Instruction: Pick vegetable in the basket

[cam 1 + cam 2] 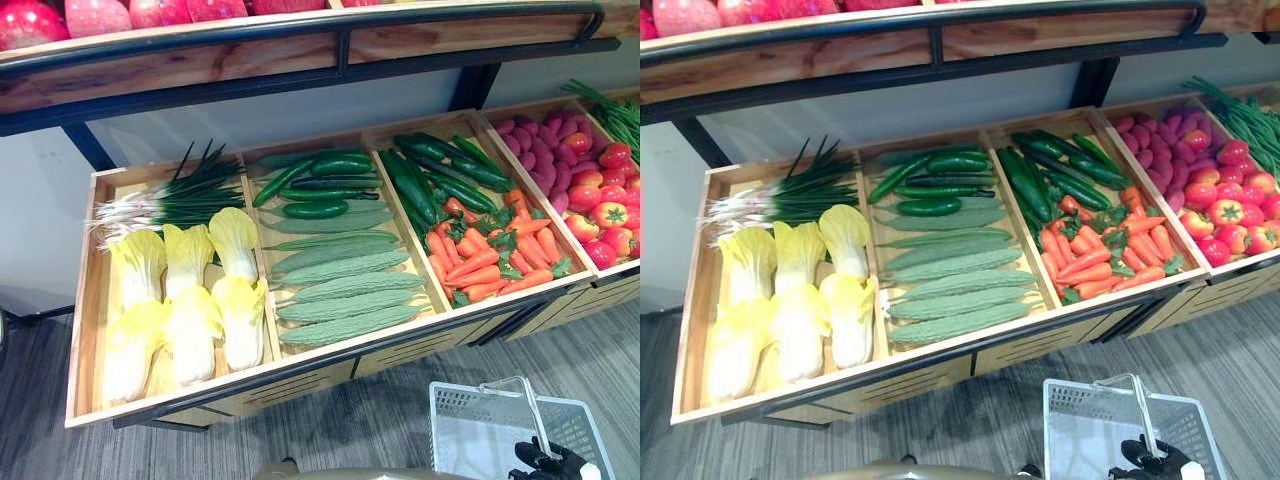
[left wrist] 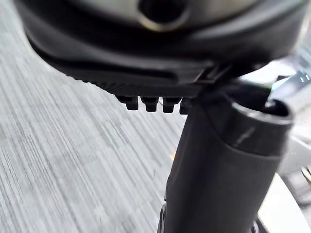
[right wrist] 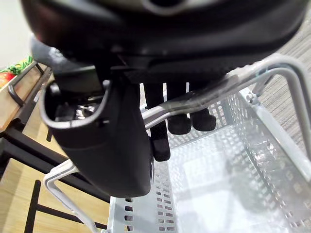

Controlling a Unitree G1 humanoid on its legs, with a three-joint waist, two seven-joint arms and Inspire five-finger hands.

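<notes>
Closest to you, at the lower right of the head views, hangs the pale perforated basket (image 1: pixel 452 430). Your right hand (image 1: pixel 550 462) carries it. In the right wrist view its fingers (image 3: pixel 177 121) curl round the grey handle (image 3: pixel 204 94), and the thumb closes in from the other side. The handle stands upright over the basket.

Your left hand (image 2: pixel 160 53) hangs over the grey striped floor (image 2: pixel 63 160). Its fingertips sit loose in a row past the palm, the thumb (image 2: pixel 218 170) stands apart from them, and it has hold of nothing.

The vegetables lie beyond the basket in the wooden crates (image 1: pixel 85 300) of the sloping stand:
- **Leftmost crate:** yellow-white cabbages (image 1: pixel 190 300) at the front and spring onions (image 1: pixel 180 200) behind.
- **Next crate:** pale ridged gourds (image 1: pixel 345 290) at the front and dark cucumbers (image 1: pixel 315 185) at the back.
- **Third crate:** carrots (image 1: pixel 490 260) in front of more dark green cucumbers.
- **Right-hand crate:** tomatoes (image 1: pixel 600 205) beside purple roots (image 1: pixel 545 155), with green beans (image 1: pixel 610 110) past them.

Red fruit (image 1: pixel 100 15) sits on the shelf above.
</notes>
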